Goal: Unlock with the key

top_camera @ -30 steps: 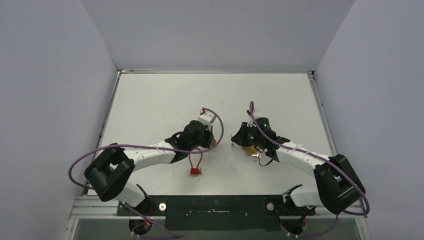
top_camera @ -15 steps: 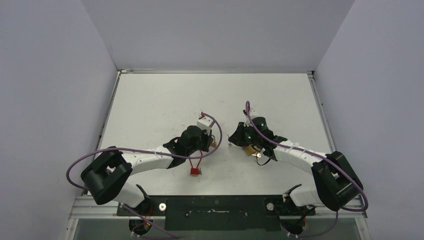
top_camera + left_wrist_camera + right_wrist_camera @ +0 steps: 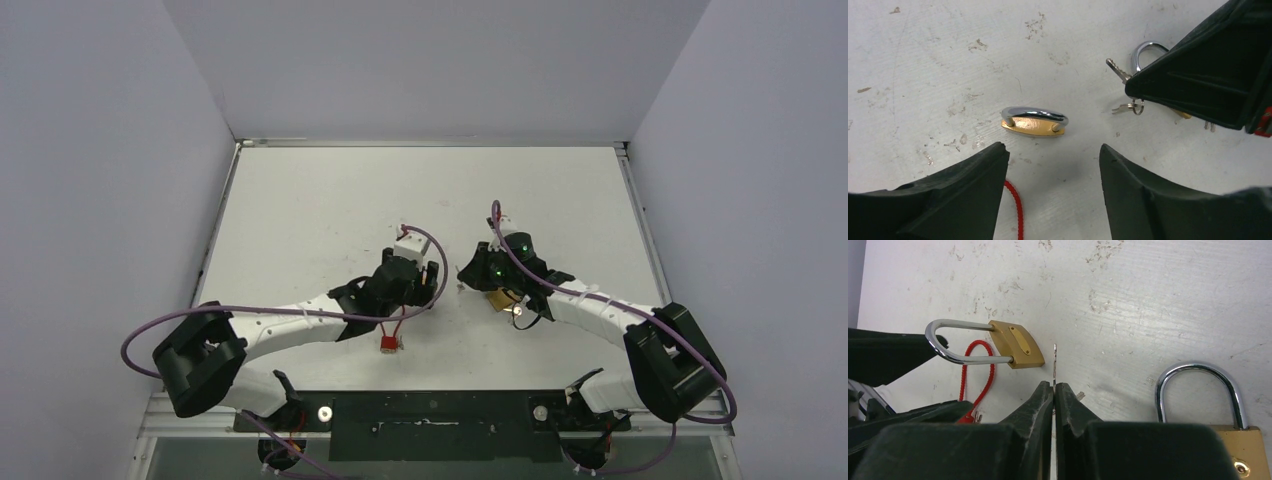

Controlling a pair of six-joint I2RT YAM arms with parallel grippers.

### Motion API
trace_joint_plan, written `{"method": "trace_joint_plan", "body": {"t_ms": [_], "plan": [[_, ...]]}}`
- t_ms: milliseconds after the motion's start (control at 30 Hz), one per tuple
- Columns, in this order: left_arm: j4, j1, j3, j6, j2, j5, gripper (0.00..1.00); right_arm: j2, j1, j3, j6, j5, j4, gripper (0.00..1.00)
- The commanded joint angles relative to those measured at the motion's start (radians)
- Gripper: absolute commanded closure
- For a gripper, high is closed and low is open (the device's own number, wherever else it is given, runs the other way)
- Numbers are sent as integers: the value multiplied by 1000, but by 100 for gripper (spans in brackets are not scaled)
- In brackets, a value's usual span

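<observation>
The right pincer (image 3: 1054, 387) is closed on the key (image 3: 1055, 360) just beside the padlock (image 3: 1017, 351), its plate unreadable, while the left pincer (image 3: 1053, 150) is open above it.

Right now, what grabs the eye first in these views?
The right gripper is pinched shut on a thin key, its blade just beside a small brass padlock in mid-air. The left gripper faces that padlock with jaws open, not touching it. A second brass padlock lies by the right gripper, a red cable lock by the left arm.
</observation>
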Motion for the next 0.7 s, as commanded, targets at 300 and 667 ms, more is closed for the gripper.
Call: {"method": "trace_joint_plan", "body": {"t_ms": [300,667], "plan": [[-503,-28,356,-481,69,-288,21,-106,-20,-20,22,67,-5,100],[-577,-24,462,-639,276,-302,17,-164,-31,-64,35,71,-2,100]]}}
